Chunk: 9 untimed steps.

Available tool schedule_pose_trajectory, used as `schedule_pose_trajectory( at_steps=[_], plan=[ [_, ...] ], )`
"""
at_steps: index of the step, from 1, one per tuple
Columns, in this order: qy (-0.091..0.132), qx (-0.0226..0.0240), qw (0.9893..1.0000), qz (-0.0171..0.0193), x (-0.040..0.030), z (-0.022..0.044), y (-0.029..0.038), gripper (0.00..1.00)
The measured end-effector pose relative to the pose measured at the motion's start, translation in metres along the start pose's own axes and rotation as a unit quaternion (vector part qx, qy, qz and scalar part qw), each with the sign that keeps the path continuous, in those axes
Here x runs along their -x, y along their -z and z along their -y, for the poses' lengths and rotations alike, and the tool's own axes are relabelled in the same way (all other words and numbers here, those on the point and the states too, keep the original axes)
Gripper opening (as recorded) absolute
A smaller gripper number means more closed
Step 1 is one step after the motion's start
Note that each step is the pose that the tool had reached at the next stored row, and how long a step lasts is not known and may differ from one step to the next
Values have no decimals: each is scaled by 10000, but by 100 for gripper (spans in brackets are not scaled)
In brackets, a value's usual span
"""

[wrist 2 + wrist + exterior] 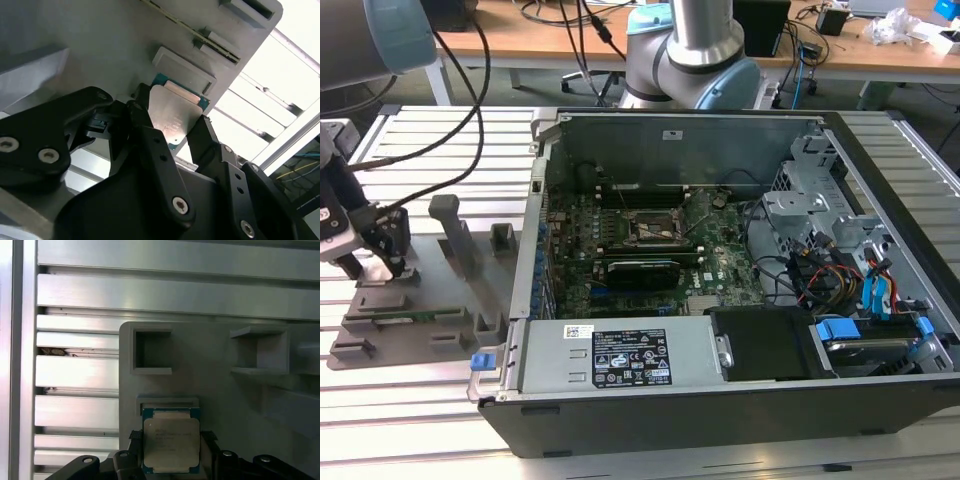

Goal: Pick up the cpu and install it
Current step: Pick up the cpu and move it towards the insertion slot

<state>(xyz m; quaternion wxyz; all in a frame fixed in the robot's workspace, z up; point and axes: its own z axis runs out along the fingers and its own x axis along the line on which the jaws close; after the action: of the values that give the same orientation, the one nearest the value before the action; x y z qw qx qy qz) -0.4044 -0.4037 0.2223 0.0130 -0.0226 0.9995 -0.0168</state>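
The cpu (171, 440) is a small square chip with a silver-grey top and a thin green rim. In both wrist views it sits between the black fingers of my gripper (171, 436), which press against two opposite edges. It rests at or just above its shallow seat on the grey parts tray (215, 365). In the second wrist view the cpu (172, 117) catches the light between the fingertips of the gripper (174, 127). In the exterior view my gripper (388, 262) reaches down onto the tray (430, 330) at the exterior view's left. The black-framed socket (655, 228) lies on the motherboard (620, 275).
The open computer case (720, 300) lies on the slatted aluminium table (450, 130), right of the tray. Upright grey posts (455, 235) stand on the tray. A long green memory stick (405, 318) lies in it. Cables (450, 90) trail from the arm.
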Motion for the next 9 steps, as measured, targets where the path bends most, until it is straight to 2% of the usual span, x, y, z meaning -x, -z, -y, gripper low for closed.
schedule_pose_trajectory(
  at_steps=[8, 9],
  plan=[
    [0, 0, 10000, 0, 5, -7, 138, 55],
    [0, 0, 10000, 1, 5, -6, 175, 55]
  ],
)
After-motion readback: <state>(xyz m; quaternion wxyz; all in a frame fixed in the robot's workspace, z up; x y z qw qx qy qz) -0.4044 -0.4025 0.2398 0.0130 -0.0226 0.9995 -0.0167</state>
